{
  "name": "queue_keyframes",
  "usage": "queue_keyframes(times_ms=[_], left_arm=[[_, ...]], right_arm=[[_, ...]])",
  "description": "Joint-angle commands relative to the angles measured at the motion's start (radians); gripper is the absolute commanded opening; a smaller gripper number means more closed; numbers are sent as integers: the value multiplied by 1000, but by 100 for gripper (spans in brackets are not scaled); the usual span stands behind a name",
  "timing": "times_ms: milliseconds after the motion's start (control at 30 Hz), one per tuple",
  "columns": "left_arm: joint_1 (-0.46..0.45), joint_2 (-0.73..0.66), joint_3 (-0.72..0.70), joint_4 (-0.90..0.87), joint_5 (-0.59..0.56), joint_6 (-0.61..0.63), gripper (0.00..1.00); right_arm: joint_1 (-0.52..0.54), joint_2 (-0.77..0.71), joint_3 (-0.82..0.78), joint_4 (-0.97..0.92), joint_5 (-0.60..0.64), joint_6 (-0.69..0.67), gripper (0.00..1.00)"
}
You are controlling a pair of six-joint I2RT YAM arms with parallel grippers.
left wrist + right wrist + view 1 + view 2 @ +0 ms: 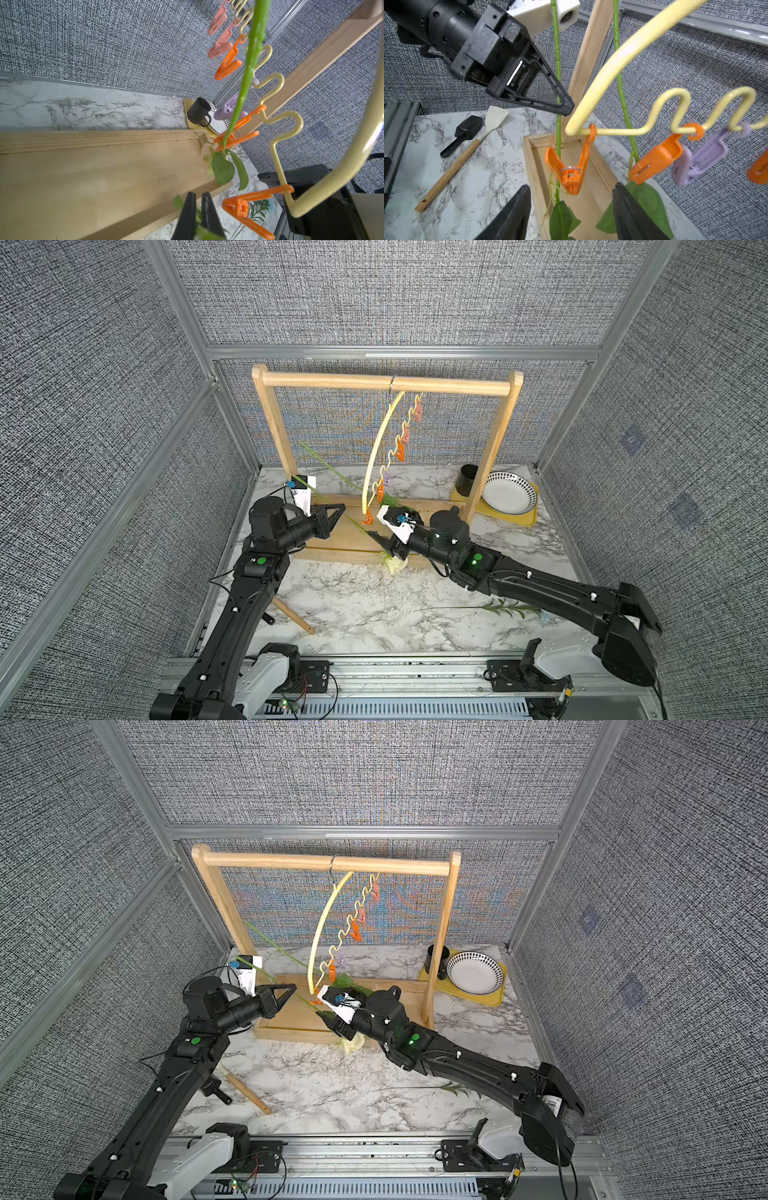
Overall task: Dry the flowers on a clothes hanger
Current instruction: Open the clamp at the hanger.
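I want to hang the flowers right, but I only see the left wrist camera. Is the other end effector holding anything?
Observer: No. The right end effector is open; the end orange clip sits between its fingers, untouched.
Operator: Where's the head of the flower I'm holding?
Observer: Its stem leads down to the cream-white rose, at the front edge of the rack's wooden base.
Operator: Anything lying near me?
Observer: A wooden-handled spatula and a black scoop lie on the marble table, on the robot's left side.
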Motion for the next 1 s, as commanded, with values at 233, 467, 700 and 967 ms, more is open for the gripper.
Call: queue_keyframes(times_ms=[233,467,700,967], left_arm=[[-9,23,-3,108,19,-65,2],[-16,40,-9,144,36,-105,2],[-18,48,-9,151,46,-122,2],[-20,51,-10,145,26,-162,2]], right_arm=[[-9,82,84,41,-35,-20,57],[-14,110,110,49,-50,-5,44],[-16,119,118,55,-59,9,26],[-19,117,112,57,-73,28,21]])
